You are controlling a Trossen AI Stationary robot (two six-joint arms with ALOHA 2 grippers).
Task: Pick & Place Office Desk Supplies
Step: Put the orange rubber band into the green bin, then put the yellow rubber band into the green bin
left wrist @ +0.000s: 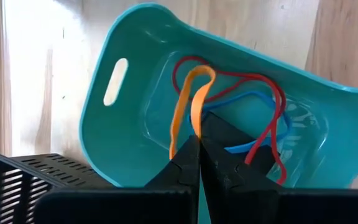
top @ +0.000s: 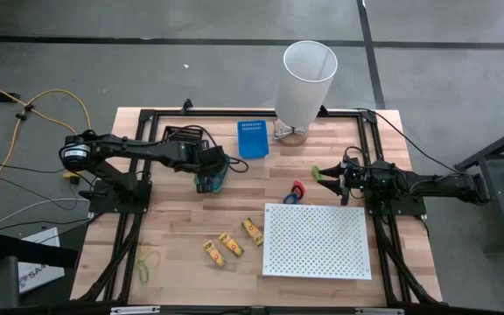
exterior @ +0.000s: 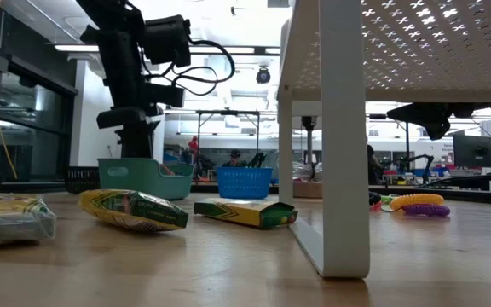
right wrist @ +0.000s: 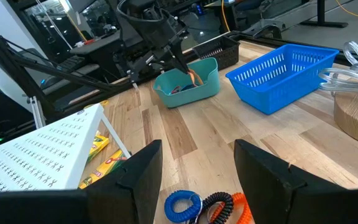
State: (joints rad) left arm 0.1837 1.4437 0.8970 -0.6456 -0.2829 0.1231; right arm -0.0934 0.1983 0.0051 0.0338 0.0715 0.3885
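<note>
Left claw [left wrist: 199,155] pinched on orange rubber band [left wrist: 188,106], nose-down over teal bin [left wrist: 123,124].

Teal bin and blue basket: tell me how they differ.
The teal bin has solid walls; the blue basket has slotted mesh walls. The teal bin holds rubber bands, with the left gripper shut on an orange band above it; the blue basket looks empty. Both stand on the table.

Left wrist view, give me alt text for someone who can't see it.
The left pincer, shut on an orange rubber band, hangs over a teal bin that holds red and blue rubber bands. A black basket stands beside the bin on the wooden table.
</note>
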